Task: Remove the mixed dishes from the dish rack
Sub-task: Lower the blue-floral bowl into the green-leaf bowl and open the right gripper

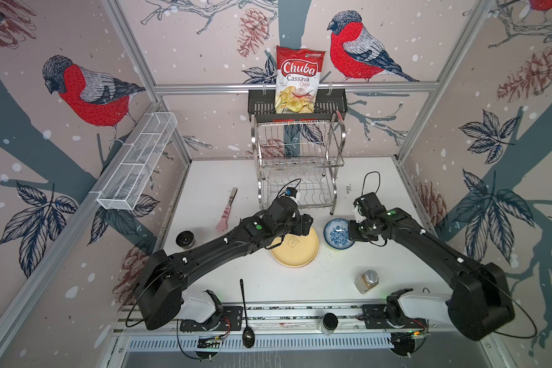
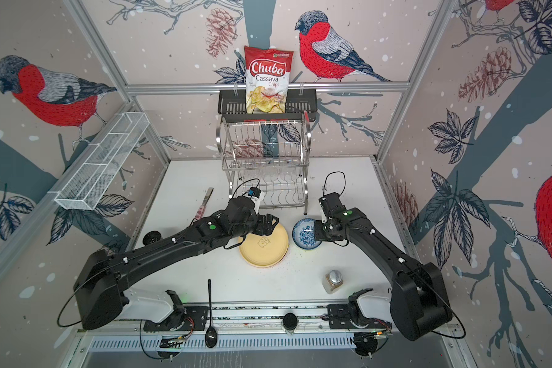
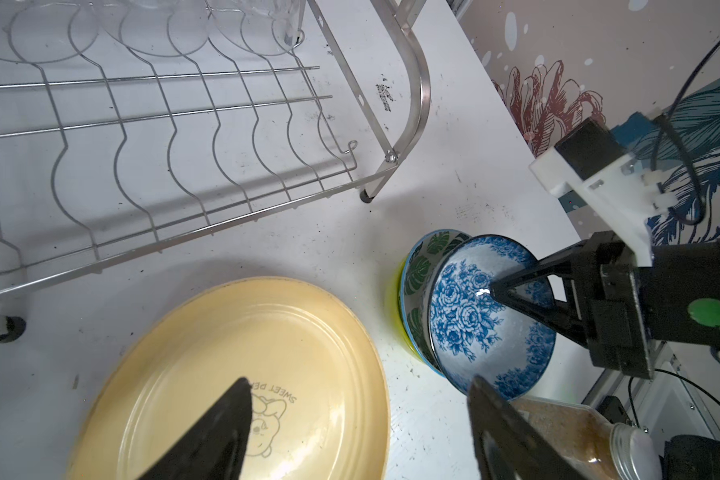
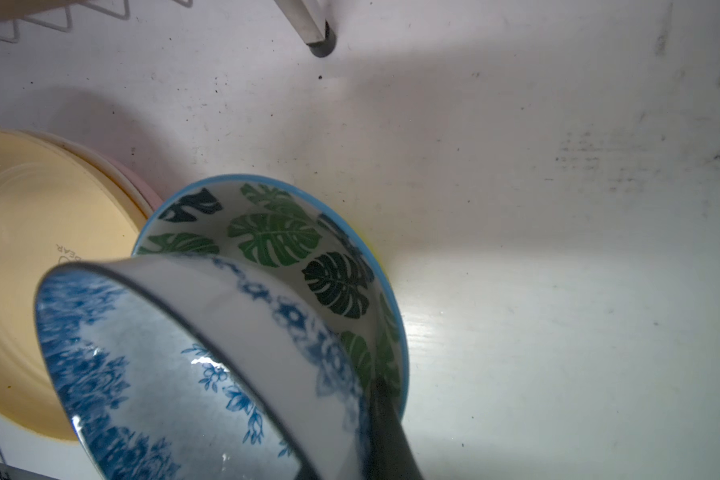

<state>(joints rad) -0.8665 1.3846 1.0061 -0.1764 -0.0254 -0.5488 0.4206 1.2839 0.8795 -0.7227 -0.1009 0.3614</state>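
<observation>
Right wrist view is showing the blue-white patterned bowl (image 4: 208,374) tilted and pinched at its wall by the right hand (image 3: 494,291). It is nesting into the green-leaf bowl (image 4: 275,237), which is sitting in the lime green bowl (image 3: 395,299) on the table (image 1: 211,178). The left hand (image 3: 358,382) is hovering wide and empty over the yellow plate (image 3: 208,345). Clear tumblers (image 3: 262,29) are standing in the dish rack (image 1: 297,159). Judged step: bowl stacking. The next move is calling for levelling the bowl and releasing it, then the tumblers.

A lab cell is posing as a kitchen corner: aluminium framing (image 1: 204,88) is holding bird-print wall panels (image 1: 86,92) around a white tabletop (image 1: 325,280). A left arm (image 1: 211,251) and a right arm (image 1: 427,239) are sitting bolted to the near rail (image 1: 300,313), and a dish rack (image 1: 294,149) is standing far back under a chip bag (image 1: 298,76).
</observation>
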